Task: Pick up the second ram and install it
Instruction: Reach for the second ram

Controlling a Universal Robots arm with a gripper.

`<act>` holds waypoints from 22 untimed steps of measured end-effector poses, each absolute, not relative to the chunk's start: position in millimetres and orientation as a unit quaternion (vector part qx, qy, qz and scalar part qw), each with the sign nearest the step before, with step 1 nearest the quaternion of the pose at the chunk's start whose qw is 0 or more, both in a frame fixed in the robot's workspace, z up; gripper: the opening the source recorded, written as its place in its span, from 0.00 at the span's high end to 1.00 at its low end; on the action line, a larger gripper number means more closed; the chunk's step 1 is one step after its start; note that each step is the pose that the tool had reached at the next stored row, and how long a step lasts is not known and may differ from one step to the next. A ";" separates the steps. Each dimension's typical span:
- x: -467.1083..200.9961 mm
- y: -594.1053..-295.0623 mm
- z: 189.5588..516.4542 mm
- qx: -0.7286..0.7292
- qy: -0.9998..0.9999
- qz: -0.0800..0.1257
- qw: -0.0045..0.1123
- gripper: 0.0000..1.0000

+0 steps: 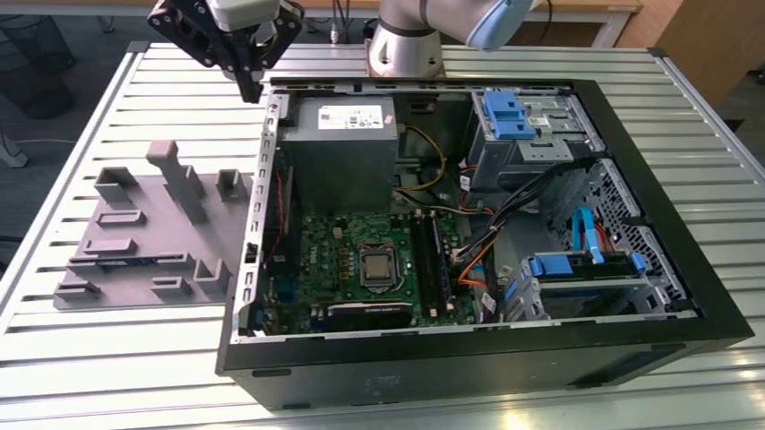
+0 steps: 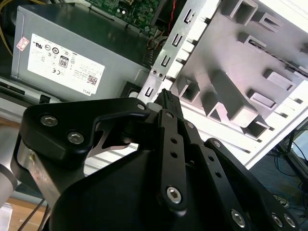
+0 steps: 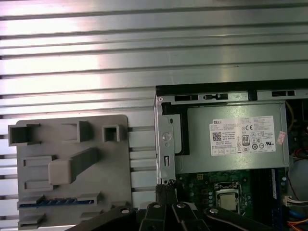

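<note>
The second ram is a thin dark blue-green strip standing on edge in a slot of the grey holder tray, on the exterior view's left; the first wrist view shows the ram in the tray too. My black gripper hangs high above the table by the far left corner of the open computer case, well away from the ram. Its fingers are shut together with nothing between them in both wrist views. Long black slots run along the green motherboard.
A grey power supply fills the case's far left part, with drive cages and blue clips on the exterior view's right. Loose cables cross the case's middle. The slatted metal table surrounds the case and tray.
</note>
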State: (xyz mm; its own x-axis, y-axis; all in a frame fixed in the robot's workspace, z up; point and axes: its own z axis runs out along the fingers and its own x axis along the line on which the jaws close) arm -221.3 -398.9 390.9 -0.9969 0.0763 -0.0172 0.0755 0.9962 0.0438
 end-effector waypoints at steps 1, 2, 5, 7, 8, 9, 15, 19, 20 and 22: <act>-221.6 -398.9 390.8 0.038 0.999 0.022 0.009 0.89; -222.1 -399.0 390.8 0.038 0.999 0.022 0.009 0.89; -223.2 -398.9 390.7 0.038 0.999 0.022 0.009 0.89; -224.0 -398.9 390.6 0.038 0.999 0.022 0.009 0.89; -224.4 -398.9 390.6 0.038 0.999 0.022 0.009 0.89; -224.8 -398.9 390.5 0.038 0.999 0.022 0.009 0.89; -227.5 -398.9 390.3 0.038 0.999 0.022 0.009 0.89; -229.0 -398.9 390.2 0.038 0.999 0.022 0.009 0.89; -229.3 -398.9 390.1 0.038 0.999 0.022 0.009 0.89; -230.1 -398.9 390.0 0.038 0.999 0.022 0.009 0.89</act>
State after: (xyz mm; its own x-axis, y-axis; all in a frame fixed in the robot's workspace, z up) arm -230.1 -398.9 390.0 -0.9969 0.0762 -0.0169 0.0754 0.9962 0.0438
